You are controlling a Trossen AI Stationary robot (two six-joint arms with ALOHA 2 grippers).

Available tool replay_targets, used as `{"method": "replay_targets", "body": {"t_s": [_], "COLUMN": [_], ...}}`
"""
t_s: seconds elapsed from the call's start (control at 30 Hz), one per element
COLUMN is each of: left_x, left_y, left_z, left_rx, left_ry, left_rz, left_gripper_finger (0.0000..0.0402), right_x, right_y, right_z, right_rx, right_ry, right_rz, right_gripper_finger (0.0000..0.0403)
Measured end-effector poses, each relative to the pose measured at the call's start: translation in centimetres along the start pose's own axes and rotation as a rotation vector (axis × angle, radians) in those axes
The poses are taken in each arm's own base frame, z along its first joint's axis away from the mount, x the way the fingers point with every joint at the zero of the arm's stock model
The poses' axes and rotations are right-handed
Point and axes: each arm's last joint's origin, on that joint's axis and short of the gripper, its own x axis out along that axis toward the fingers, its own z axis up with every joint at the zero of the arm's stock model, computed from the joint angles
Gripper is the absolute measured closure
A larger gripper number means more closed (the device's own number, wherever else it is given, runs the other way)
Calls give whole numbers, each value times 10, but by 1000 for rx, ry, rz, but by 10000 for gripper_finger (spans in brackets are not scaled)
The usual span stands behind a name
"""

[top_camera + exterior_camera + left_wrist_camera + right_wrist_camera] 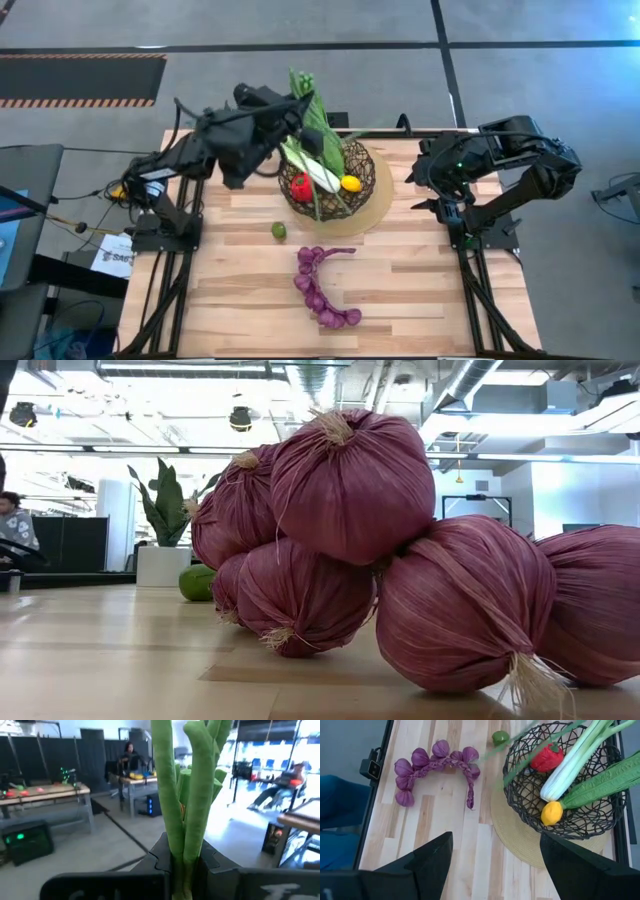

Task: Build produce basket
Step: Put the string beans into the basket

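The dark wire basket (368, 172) stands on a tan round mat at the table's far middle. It holds a white-green leek (570, 767), a broad green leafy stalk (602, 785), a red pepper (547, 757) and a yellow lemon (551, 813). My left gripper (290, 112) is above the basket's far left rim, shut on long green beans (187, 795). The green lime (278, 230) and the purple onion string (320, 285) lie on the table nearer the front. My right gripper (495, 870) is open and empty, right of the basket. My left gripper pinches the bunch of green beans near its upper end between its two fingers. The beans cross between the fingers and stick up above them. The bunch is lifted clear of the basket and the table.
The tan mat (515, 835) shows under the basket on its near right side. In the low view the onions (350, 485) fill the foreground, with the lime (197, 582) behind them. People and workbenches show in the room beyond the table.
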Motion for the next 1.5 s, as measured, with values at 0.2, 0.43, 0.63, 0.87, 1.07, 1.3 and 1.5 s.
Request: {"method": "replay_targets", "body": {"t_s": [0.2, 0.43, 0.63, 0.87, 1.07, 1.3, 1.5], "left_x": [43, 110, 158, 177, 184, 191, 193], "left_y": [4, -22, -30, -31, -42, -45, -45], "left_z": [-36, -105, -171, -239, -276, -307, -310], "left_rx": [16, 129, 166, 207, 211, 196, 206], "left_ry": [174, 366, 579, 879, 1010, 1113, 1102], "left_rz": [-39, -86, -108, -70, -135, -144, -135], "left_gripper_finger": [399, 399, 399, 399, 399, 399, 384], "right_x": [0, 0, 0, 0, 0, 0, 0], "right_y": [0, 0, 0, 0, 0, 0, 0], "right_z": [0, 0, 0, 0, 0, 0, 0], "right_rx": [-3, 3, 8, 0, -16, -15, -16], "right_ry": [0, 0, 0, 0, 0, 0, 0], "right_rz": [0, 0, 0, 0, 0, 0, 0], "right_gripper_finger": [85, 85, 85, 85, 85, 85, 85]}}
